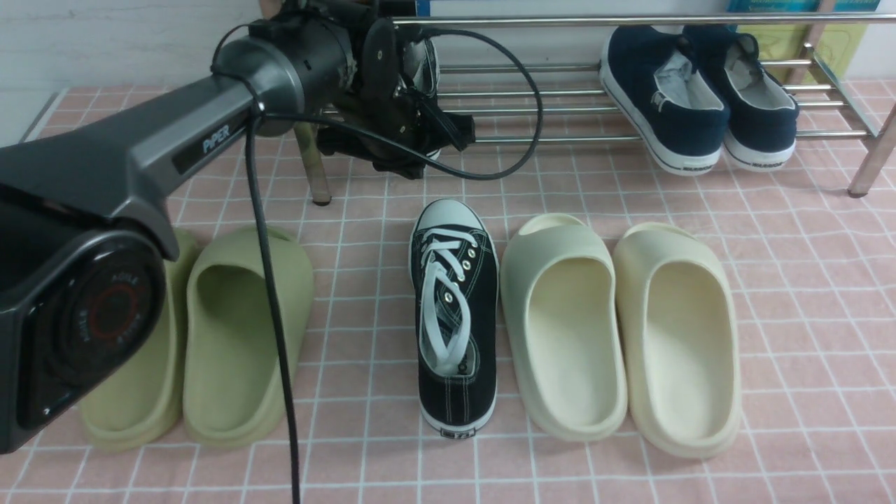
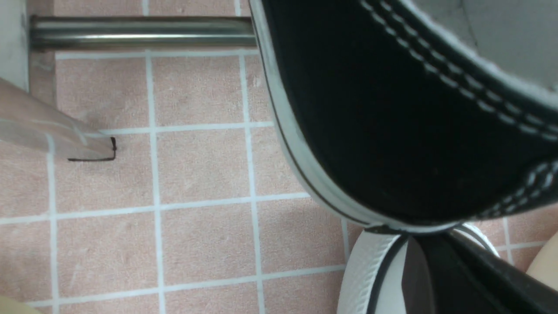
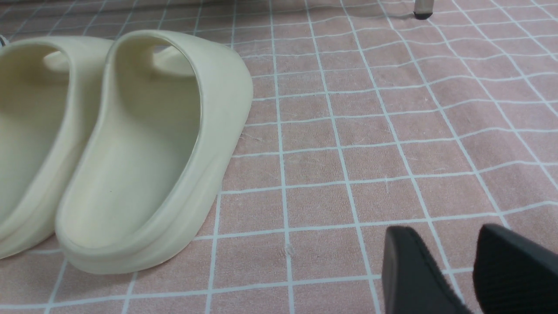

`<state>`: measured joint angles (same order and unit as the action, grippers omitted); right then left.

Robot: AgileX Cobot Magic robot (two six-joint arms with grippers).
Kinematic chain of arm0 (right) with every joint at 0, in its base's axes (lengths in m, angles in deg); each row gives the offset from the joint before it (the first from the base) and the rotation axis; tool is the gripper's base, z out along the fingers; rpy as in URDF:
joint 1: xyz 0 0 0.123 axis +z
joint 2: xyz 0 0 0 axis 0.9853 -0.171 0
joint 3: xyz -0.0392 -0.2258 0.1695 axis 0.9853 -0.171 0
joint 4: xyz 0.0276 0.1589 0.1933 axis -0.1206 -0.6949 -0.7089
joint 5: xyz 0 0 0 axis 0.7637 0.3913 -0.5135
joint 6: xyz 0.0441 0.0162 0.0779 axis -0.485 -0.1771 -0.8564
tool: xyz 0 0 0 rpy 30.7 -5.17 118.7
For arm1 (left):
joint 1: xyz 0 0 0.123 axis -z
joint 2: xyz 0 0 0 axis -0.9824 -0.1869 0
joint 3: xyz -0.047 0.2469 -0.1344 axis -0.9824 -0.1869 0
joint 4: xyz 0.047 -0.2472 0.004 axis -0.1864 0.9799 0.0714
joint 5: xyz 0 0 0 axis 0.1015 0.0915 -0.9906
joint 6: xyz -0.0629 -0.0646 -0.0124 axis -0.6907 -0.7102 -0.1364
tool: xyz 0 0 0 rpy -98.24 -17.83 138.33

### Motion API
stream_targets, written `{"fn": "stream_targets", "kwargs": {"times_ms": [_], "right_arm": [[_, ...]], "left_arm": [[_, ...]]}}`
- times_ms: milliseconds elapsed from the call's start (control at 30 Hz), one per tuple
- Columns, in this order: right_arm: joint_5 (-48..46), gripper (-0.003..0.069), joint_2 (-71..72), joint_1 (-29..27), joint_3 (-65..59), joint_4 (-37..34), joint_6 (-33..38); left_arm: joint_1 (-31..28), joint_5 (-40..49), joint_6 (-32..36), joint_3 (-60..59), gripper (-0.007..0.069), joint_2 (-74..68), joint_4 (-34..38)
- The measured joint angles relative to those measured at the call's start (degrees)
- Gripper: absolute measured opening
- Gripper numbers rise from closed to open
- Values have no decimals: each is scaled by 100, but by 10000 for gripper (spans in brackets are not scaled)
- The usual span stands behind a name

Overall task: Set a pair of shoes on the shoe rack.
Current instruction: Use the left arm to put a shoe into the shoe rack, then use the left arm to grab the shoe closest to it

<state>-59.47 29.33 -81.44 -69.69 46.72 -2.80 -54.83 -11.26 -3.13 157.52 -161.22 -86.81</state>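
Note:
One black sneaker (image 1: 455, 315) with white laces stands on the pink tiled floor, toe toward the shoe rack (image 1: 574, 110). The other sneaker (image 1: 422, 63) lies among the rack's rails at its left end, mostly hidden behind my left gripper (image 1: 413, 150). In the left wrist view that sneaker (image 2: 392, 109) fills the upper right of the frame, heel low. My left gripper (image 2: 436, 257) is shut just under the heel's sole edge, with nothing seen between its fingers. The floor sneaker's white toe cap (image 2: 375, 274) shows below it. My right gripper (image 3: 449, 244) is open over bare floor.
Two navy slip-ons (image 1: 693, 91) lean on the rack's right end. Green slides (image 1: 238, 336) lie left of the floor sneaker and cream slides (image 1: 616, 329) right of it. The rack's left leg (image 1: 311, 168) stands close to my left arm. Its cable loops before the rails.

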Motion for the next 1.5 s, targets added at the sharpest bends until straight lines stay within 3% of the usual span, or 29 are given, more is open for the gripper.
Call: {"fn": "stream_targets", "kwargs": {"times_ms": [233,567,633,800,967,1200,1367,1500], "right_arm": [[0,237,0,0,0,0,0],[0,237,0,0,0,0,0],[0,237,0,0,0,0,0],[0,237,0,0,0,0,0],[0,237,0,0,0,0,0],[0,237,0,0,0,0,0],[0,237,0,0,0,0,0],[0,237,0,0,0,0,0]], "left_arm": [[0,128,0,0,7,0,-47],[-10,1071,109,87,19,156,166],[-10,1343,302,137,20,315,275],[158,2487,1584,194,23,1241,642],[876,2719,2164,113,31,2222,655],[1584,2551,1872,-993,39,2716,391],[1692,1506,739,-2438,41,2702,-211],[1686,808,378,-3130,62,2691,-392]]}}
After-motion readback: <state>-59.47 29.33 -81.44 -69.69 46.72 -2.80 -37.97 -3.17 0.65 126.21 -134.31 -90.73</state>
